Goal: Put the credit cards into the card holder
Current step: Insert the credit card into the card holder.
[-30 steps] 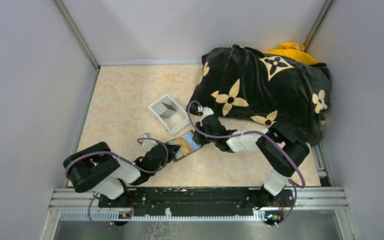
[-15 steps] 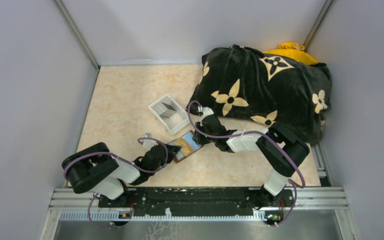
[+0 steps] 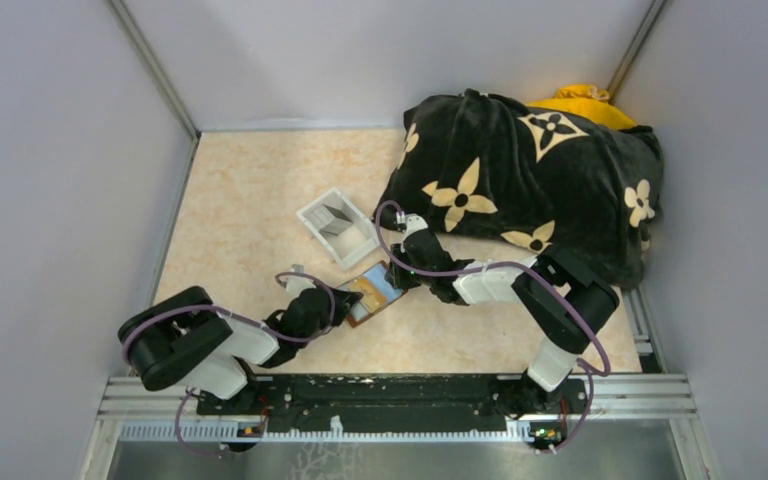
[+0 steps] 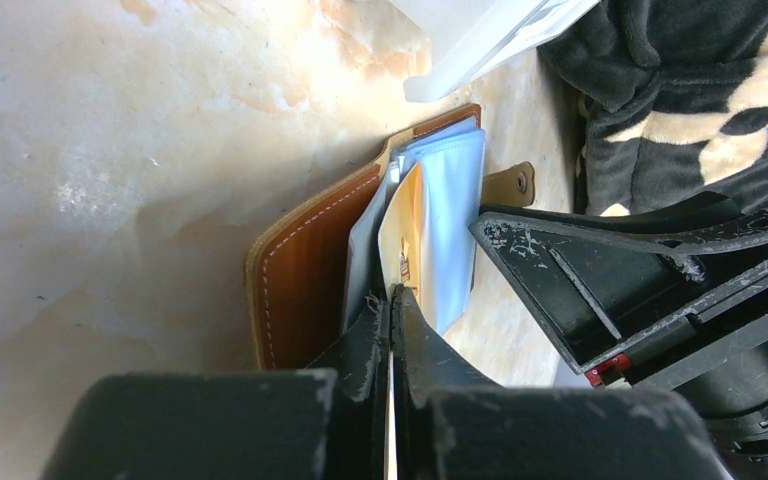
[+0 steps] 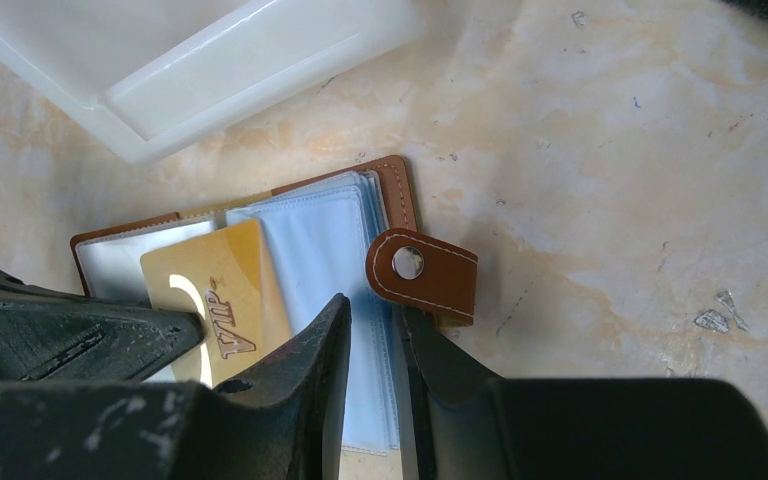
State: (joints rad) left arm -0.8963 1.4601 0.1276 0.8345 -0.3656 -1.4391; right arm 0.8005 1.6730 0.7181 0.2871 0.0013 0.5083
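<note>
The brown leather card holder (image 3: 372,290) lies open on the table, its clear bluish sleeves (image 5: 320,240) up and its snap tab (image 5: 422,272) on the right. My left gripper (image 4: 392,295) is shut on a gold card (image 5: 222,300) marked VIP. It holds the card nearly flat over the holder's left half, among the sleeves (image 4: 455,220). My right gripper (image 5: 372,310) is closed narrowly on the right edge of the sleeve stack, just below the snap tab. In the top view, the left gripper (image 3: 345,300) and right gripper (image 3: 396,276) meet at the holder. No other cards show.
A clear plastic tray (image 3: 338,226) stands just behind the card holder, close to both grippers. A black blanket with tan flowers (image 3: 530,180) fills the back right, with something yellow (image 3: 580,100) behind it. Grey walls close in both sides.
The left arm's elbow has shifted slightly to the left. The grippers, card and card holder look unchanged.
</note>
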